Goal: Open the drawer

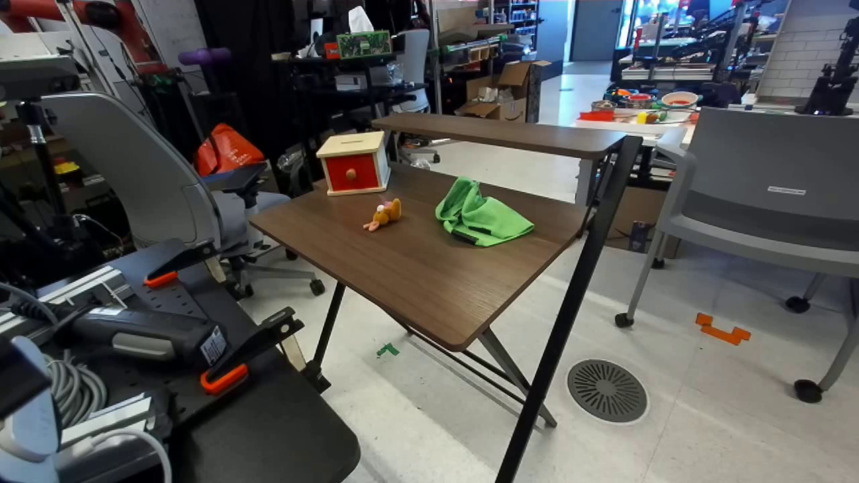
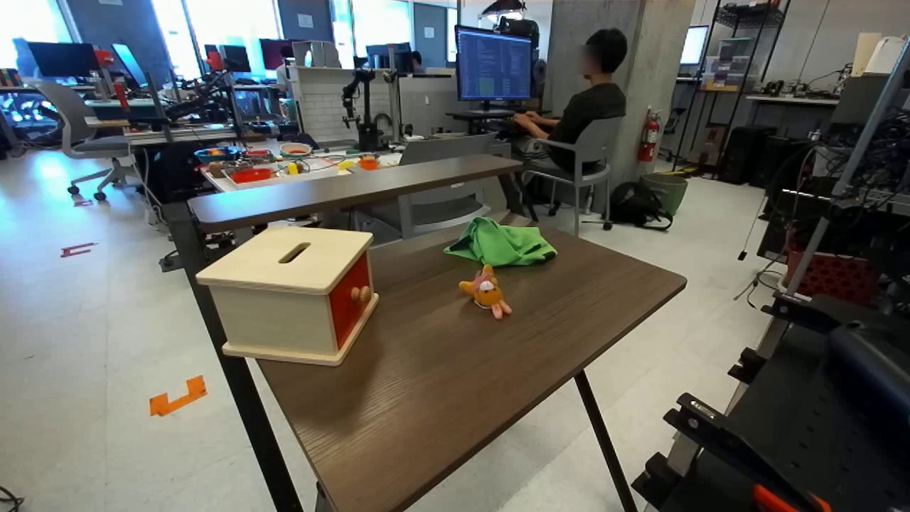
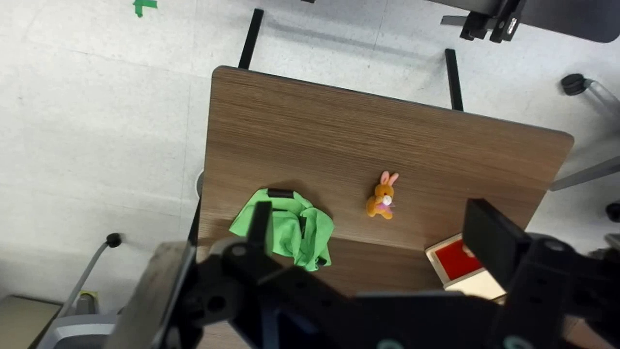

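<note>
Three things rest on the brown bench [image 1: 376,268]: a wooden box [image 2: 274,316], a toy rabbit [image 3: 381,196], a green cloth [image 1: 486,218]. Box stands upright at one end, close by the raised shelf [image 1: 496,134] that runs along a long side. Pale wood, a slot [image 2: 294,253] cut in its top. Its red drawer [image 2: 346,302] sits fully in, front level with the box, the round knob [image 2: 361,294] on the face turned away from the shelf. Both exterior views show it so.

Rabbit lies between box and cloth, apart from both, pink ears [image 3: 385,178] toward the long edge opposite the shelf. Cloth is crumpled, a few dark strips [image 3: 280,193] on it.

The hand [image 3: 372,225] shows in the wrist view, which looks down on the bench. Its fingers [image 3: 489,237] are spread wide apart; I see the rabbit below, framed between them. One finger overlaps the cloth from that angle, the other hides part of the box. How high the hand hangs I cannot judge.

Round about: a grey chair [image 1: 765,174] near the bench, on the shelf side; a dark-haired person [image 2: 586,107] seated before a lit screen [image 2: 494,64]; a round metal drain [image 1: 607,390] and orange tape [image 1: 723,329] on the pale floor [image 1: 416,416]; in an exterior view, a red fire extinguisher [image 2: 649,135] by a concrete pillar [image 2: 657,64].
</note>
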`<state>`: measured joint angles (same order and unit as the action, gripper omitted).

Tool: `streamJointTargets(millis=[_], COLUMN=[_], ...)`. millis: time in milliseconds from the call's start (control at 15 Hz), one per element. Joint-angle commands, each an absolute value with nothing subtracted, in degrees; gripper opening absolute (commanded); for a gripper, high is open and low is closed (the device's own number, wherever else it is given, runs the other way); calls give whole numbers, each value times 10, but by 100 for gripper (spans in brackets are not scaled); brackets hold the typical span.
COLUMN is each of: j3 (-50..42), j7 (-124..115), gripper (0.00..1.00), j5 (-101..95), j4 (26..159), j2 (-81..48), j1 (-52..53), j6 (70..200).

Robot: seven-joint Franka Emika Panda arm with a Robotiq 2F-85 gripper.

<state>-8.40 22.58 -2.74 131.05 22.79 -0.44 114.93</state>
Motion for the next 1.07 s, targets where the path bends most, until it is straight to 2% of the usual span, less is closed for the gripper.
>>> streamJointTargets(millis=[0,267,533,1000], j3=[-80,-58,1,71], j7=[298,393,473,418], gripper=[100,100,100,100], j5=[8,56,86,6], j4=[1296,1262,1207,1093], j2=[170,43,-94,-311], j1=[32,71,75,75], j6=[1184,1247,1289,1417])
